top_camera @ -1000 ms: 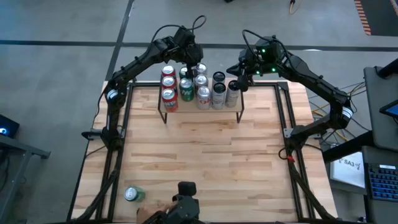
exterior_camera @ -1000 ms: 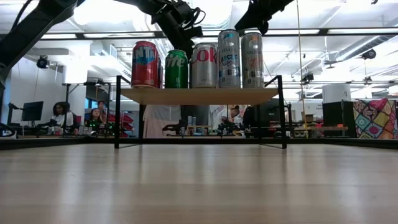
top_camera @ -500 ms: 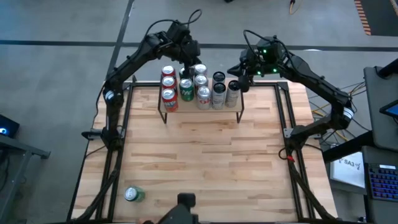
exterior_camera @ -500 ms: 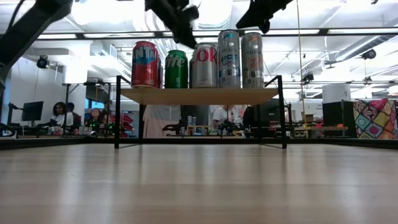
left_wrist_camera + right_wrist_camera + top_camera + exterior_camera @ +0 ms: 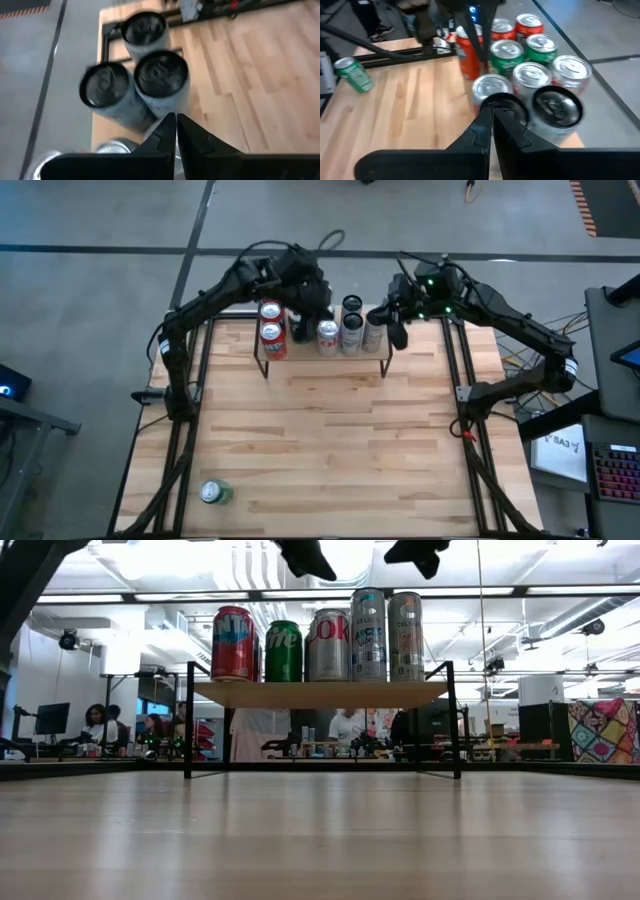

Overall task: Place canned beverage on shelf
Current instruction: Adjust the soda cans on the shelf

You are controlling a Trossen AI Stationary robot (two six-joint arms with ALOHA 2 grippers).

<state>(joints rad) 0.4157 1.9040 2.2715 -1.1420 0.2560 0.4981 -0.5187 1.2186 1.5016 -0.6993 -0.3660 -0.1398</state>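
Observation:
The shelf (image 5: 320, 693) stands at the table's far middle on thin black legs and carries several upright cans: red ones (image 5: 271, 332) on its left, green and silver ones (image 5: 534, 75) in the middle, and tall dark-topped ones (image 5: 161, 75) on its right. A green can (image 5: 215, 493) stands upright on the table near the near left corner; the right wrist view also shows this can (image 5: 354, 74). My left gripper (image 5: 176, 125) hovers shut above the middle cans. My right gripper (image 5: 490, 120) hovers shut above the shelf's right end. Neither holds anything.
The wooden tabletop (image 5: 330, 440) stretches between the shelf and the near edge. Black frame rails (image 5: 195, 410) run along both sides of the table. Beyond the far edge the low view shows a room with desks and seated people (image 5: 100, 725).
My left gripper has risen from among the cans at the shelf's far side and swung toward the near edge, so it now hangs over the shelf's middle. My right gripper has drifted a little toward the near edge. A hand at the table's near edge has withdrawn out of view.

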